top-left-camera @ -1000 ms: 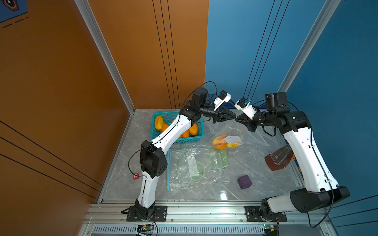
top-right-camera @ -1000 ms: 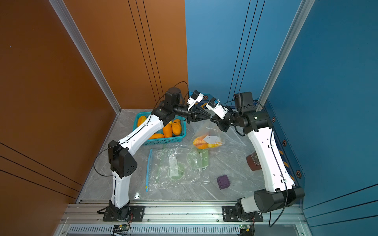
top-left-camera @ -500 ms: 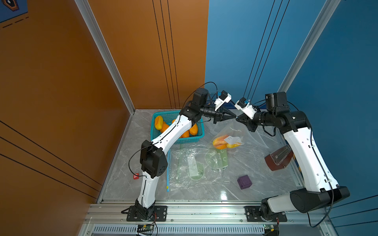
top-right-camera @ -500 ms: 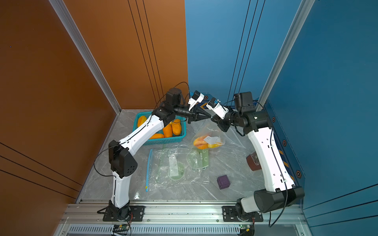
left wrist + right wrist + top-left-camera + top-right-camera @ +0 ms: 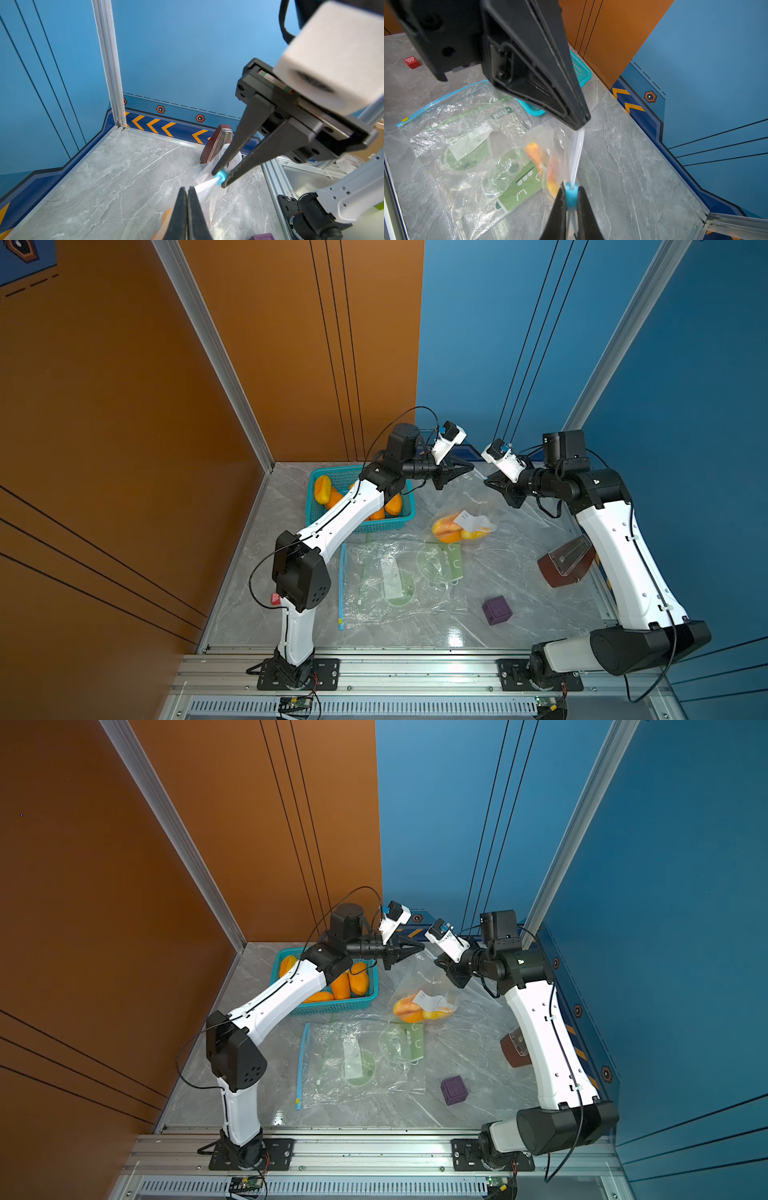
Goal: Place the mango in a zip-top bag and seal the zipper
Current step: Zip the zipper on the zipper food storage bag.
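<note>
My right gripper (image 5: 571,188) is pinching the blue slider (image 5: 571,197) while my left gripper (image 5: 580,124), pressed together, is clamping the zipper strip (image 5: 577,153) just left of it. The zip-top bag (image 5: 478,502) is sagging below them toward the far middle of the table (image 5: 519,572), the mango (image 5: 446,531) lying inside it, just right of the teal basket (image 5: 399,524).

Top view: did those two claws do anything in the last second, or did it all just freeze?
The left gripper closed its jaws on the zipper strip of the bag; otherwise it hardly shifted. The right gripper kept its pinch on the blue slider, and the mango stayed inside the bag. The basket, spare bag and purple cube did not move.
</note>
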{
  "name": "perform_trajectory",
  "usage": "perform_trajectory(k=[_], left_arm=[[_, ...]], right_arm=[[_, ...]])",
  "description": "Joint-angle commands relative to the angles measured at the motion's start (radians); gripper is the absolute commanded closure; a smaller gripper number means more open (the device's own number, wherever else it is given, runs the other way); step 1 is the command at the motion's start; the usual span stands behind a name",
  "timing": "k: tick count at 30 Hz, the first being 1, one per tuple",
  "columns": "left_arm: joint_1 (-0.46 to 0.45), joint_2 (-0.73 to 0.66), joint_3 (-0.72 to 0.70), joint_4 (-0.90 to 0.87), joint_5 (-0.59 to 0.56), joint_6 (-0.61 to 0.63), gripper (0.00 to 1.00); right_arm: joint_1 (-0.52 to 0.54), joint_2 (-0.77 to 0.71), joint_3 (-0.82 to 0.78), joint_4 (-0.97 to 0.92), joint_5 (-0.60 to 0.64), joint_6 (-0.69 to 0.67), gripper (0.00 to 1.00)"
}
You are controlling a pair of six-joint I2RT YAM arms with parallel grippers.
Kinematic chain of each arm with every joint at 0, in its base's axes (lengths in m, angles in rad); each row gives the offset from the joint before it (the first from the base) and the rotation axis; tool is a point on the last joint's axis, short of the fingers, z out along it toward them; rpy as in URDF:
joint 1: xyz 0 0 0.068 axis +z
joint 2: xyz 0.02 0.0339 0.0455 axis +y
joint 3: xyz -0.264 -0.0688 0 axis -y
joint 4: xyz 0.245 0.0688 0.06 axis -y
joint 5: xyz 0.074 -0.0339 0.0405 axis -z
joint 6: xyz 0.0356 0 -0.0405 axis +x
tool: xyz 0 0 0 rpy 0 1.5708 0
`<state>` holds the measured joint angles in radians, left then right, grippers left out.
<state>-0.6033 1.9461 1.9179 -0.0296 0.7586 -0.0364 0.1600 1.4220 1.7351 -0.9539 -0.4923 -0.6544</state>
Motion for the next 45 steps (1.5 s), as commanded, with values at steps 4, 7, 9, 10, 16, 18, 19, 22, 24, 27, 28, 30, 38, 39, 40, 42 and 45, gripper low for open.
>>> perform_trajectory(k=[4, 7, 9, 10, 16, 18, 19, 22, 24, 27, 28, 30, 38, 39, 40, 42, 45], left_arm=[[0.079, -0.045, -0.014, 0.121, -0.168, -0.06, 1.0], [0.083, -0.049, -0.015, 0.122, -0.193, -0.061, 1.0], [0.087, -0.049, -0.016, 0.121, -0.211, -0.061, 1.0], [0.088, -0.047, -0.016, 0.121, -0.22, -0.062, 1.0], [0.097, -0.035, -0.012, 0.12, -0.267, -0.078, 1.0], [0.1, -0.029, -0.01, 0.121, -0.282, -0.086, 1.0], [0.102, -0.026, -0.008, 0.121, -0.292, -0.09, 1.0], [0.112, -0.015, -0.002, 0.121, -0.312, -0.108, 1.0], [0.119, -0.007, 0.002, 0.121, -0.319, -0.122, 1.0], [0.126, 0.006, 0.01, 0.121, -0.319, -0.134, 1.0], [0.126, 0.008, 0.015, 0.121, -0.32, -0.135, 1.0], [0.127, 0.015, 0.024, 0.121, -0.313, -0.138, 1.0], [0.129, 0.025, 0.033, 0.121, -0.314, -0.145, 1.0], [0.128, 0.029, 0.036, 0.122, -0.312, -0.148, 1.0], [0.128, 0.03, 0.04, 0.121, -0.309, -0.15, 1.0], [0.125, 0.038, 0.05, 0.12, -0.302, -0.155, 1.0], [0.112, 0.048, 0.066, 0.122, -0.294, -0.158, 1.0]], right_arm=[[-0.075, -0.074, -0.024, -0.097, 0.009, 0.018, 1.0], [-0.106, -0.091, -0.046, -0.097, 0.006, 0.025, 1.0], [-0.126, -0.101, -0.059, -0.097, 0.005, 0.03, 1.0], [-0.136, -0.106, -0.066, -0.097, 0.006, 0.031, 1.0], [-0.18, -0.128, -0.103, -0.089, 0.018, 0.053, 1.0], [-0.201, -0.141, -0.122, -0.082, 0.021, 0.062, 1.0], [-0.211, -0.147, -0.129, -0.078, 0.021, 0.066, 1.0], [-0.247, -0.172, -0.158, -0.067, 0.015, 0.075, 1.0], [-0.276, -0.188, -0.181, -0.055, 0.015, 0.083, 1.0], [-0.308, -0.202, -0.207, -0.04, 0.023, 0.095, 1.0], [-0.311, -0.205, -0.214, -0.032, 0.03, 0.101, 1.0], [-0.318, -0.213, -0.222, -0.016, 0.032, 0.11, 1.0], [-0.322, -0.222, -0.228, 0.049, 0.098, 0.161, 1.0], [-0.322, -0.222, -0.229, 0.062, 0.105, 0.173, 1.0], [-0.321, -0.222, -0.229, 0.072, 0.11, 0.185, 1.0], [-0.32, -0.221, -0.231, 0.102, 0.119, 0.22, 1.0], [-0.313, -0.225, -0.24, 0.151, 0.126, 0.28, 1.0]])
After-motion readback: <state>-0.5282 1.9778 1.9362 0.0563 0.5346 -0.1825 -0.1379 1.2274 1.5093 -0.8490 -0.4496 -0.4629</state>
